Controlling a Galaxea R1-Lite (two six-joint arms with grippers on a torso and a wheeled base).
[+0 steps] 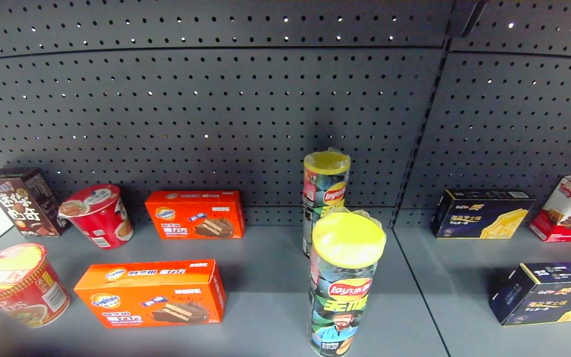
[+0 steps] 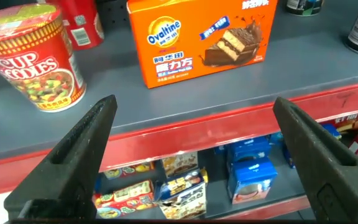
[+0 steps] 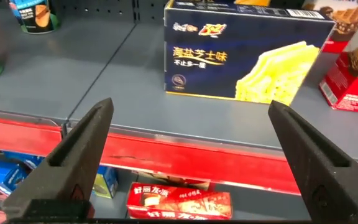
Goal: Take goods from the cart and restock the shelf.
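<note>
**A:** What does the head view give you?

**B:** A grey shelf [image 1: 275, 297] with a perforated back panel [image 1: 216, 99]. Two upright chip cans with yellow lids stand near its middle, the near chip can [image 1: 342, 297] just in front of the far chip can [image 1: 326, 188].

**A:** And to either side?

**B:** On the left are two orange wafer boxes, the front orange box [image 1: 151, 293] and the back orange box [image 1: 195, 214]. Beyond them stand a noodle cup [image 1: 15, 285] at the front, a tilted red cup [image 1: 98, 214] at the back and a dark brown box [image 1: 23, 201] beside it. On the right lie the front navy box [image 1: 548, 292], the back navy box [image 1: 481, 213] and a red-and-white wafer box [image 1: 570, 208].

**A:** Left wrist view?

**B:** The left claw [image 2: 194, 104] has its fingers spread wide, level with the shelf's red front edge [image 2: 229, 127]. The front orange box and the noodle cup stand on the shelf beyond it. Small packets [image 2: 179, 186] sit on a lower shelf.

**A:** Right wrist view?

**B:** The right claw [image 3: 190, 104] is likewise spread wide before the red edge. The front navy box stands on the shelf beyond, with the red-and-white wafer box near it. A red packet [image 3: 179, 202] lies below.
</note>
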